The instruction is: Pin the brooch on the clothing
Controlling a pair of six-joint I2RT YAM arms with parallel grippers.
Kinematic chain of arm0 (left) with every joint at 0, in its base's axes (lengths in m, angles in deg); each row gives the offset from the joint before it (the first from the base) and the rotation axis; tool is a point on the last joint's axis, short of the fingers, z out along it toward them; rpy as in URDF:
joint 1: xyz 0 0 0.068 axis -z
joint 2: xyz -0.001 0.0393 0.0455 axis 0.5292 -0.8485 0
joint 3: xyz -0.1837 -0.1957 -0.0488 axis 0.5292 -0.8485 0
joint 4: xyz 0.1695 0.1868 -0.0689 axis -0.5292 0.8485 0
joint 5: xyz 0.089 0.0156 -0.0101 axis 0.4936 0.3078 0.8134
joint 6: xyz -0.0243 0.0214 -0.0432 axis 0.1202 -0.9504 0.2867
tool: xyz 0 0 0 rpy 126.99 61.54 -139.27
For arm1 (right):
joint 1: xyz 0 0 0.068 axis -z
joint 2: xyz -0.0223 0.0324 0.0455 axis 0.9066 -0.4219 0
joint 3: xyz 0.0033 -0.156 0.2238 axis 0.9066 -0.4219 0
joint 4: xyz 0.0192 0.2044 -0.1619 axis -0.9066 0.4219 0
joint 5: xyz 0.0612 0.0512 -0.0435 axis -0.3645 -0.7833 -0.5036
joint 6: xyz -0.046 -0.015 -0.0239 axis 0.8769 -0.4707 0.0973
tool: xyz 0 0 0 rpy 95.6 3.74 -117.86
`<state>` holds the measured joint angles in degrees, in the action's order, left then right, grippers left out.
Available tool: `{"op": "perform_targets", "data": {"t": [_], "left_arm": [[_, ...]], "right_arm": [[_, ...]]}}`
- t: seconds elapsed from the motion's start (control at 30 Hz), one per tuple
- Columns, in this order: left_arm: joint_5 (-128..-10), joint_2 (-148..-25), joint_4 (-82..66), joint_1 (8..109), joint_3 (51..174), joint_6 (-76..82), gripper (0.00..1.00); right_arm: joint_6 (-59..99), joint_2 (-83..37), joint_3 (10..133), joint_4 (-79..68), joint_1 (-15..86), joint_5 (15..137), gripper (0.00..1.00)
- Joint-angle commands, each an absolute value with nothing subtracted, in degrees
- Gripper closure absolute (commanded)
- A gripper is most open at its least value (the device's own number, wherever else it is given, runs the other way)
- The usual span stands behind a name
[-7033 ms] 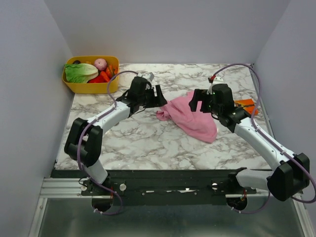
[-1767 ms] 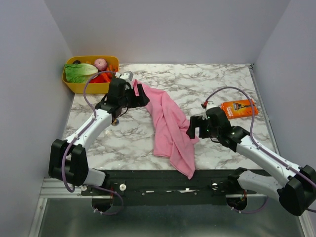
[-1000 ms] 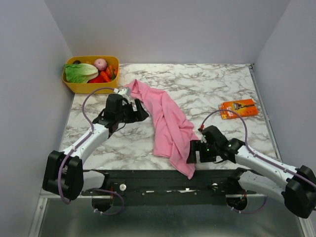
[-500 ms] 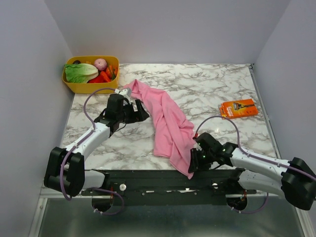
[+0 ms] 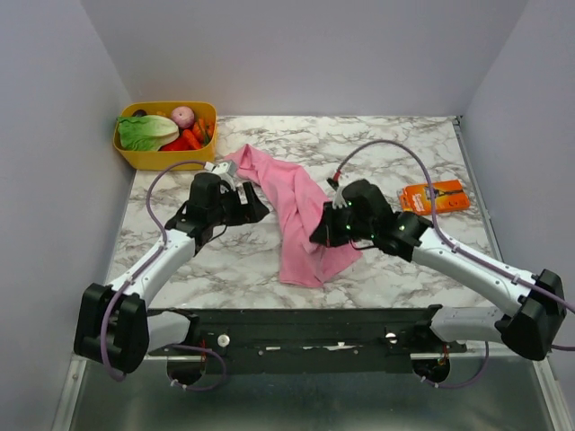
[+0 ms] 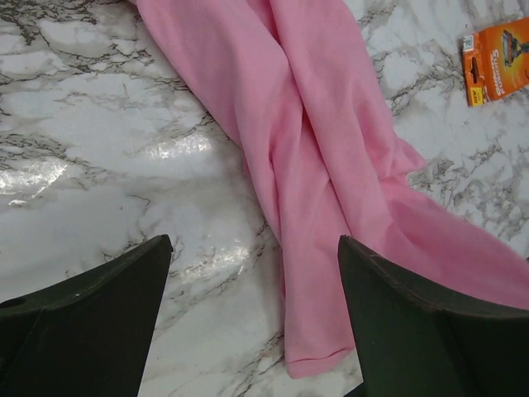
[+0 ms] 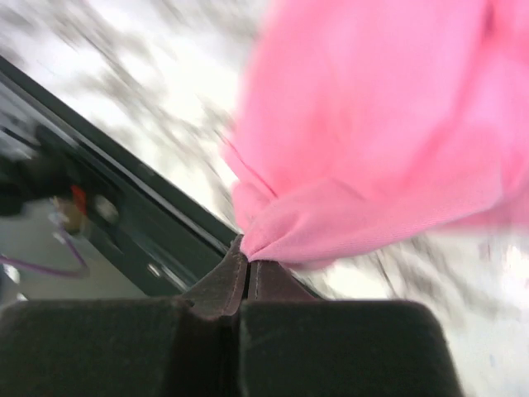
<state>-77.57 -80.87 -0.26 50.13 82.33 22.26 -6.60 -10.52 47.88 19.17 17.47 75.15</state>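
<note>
Our right gripper [image 5: 328, 231] is clamped tight on a small bunched fold of the shirt [image 5: 301, 215]. The right wrist view shows the jaws fully together with pink cloth squeezed out at their tip [image 7: 246, 255]. Half a second ago that gripper was low at the 6 o'clock edge of the table [image 5: 386, 144], with the shirt's tail hanging over the black rail [image 5: 296, 319]. It has now swung up toward the middle and taken the tail with it. No cloth hangs over the rail any more, and the whole shirt rests on the marble or in our grip. We judge this to be spreading work that comes ahead of any pinning.

The shirt is a long twisted band, not a flat panel. Its long axis runs from about 11 o'clock, near the yellow bin [image 5: 166, 135] of vegetables, down to about 5 o'clock. The near end is bent back toward 2 o'clock, where we hold it. We cannot tell which end is the neck.

Our left gripper [image 5: 256, 202] sits at the band's 9 o'clock side with its fingers [image 6: 91, 306] spread wide and holding nothing. It is just beside the cloth.

We cannot find the brooch in any view. At 3 o'clock an orange packet [image 5: 434, 196] lies well apart from the shirt.
</note>
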Motion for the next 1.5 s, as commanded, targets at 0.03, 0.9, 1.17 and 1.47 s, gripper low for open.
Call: {"op": "perform_targets", "data": {"t": [0.03, 0.9, 1.17, 1.47], "left_arm": [[-76.46, -75.0, 0.9, 50.85, 81.4, 20.43, 0.11], [-70.22, -77.89, -0.41, 66.84, 79.12, 24.9, 0.13], [-76.98, -79.03, -2.25, 66.84, 73.07, 36.15, 0.16], [-82.18, -80.88, 0.88, 67.28, 70.5, 44.52, 0.28]], "right_arm": [[2.11, -17.62, 65.51, 17.4, 18.28, 81.6, 1.0], [-1.75, -29.67, 77.48, 12.13, 39.81, 80.98, 1.0], [-1.93, -30.55, 74.76, 11.6, 44.73, 77.39, 1.0], [-1.22, -28.62, 71.77, 11.25, 45.35, 75.71, 1.0]]}}
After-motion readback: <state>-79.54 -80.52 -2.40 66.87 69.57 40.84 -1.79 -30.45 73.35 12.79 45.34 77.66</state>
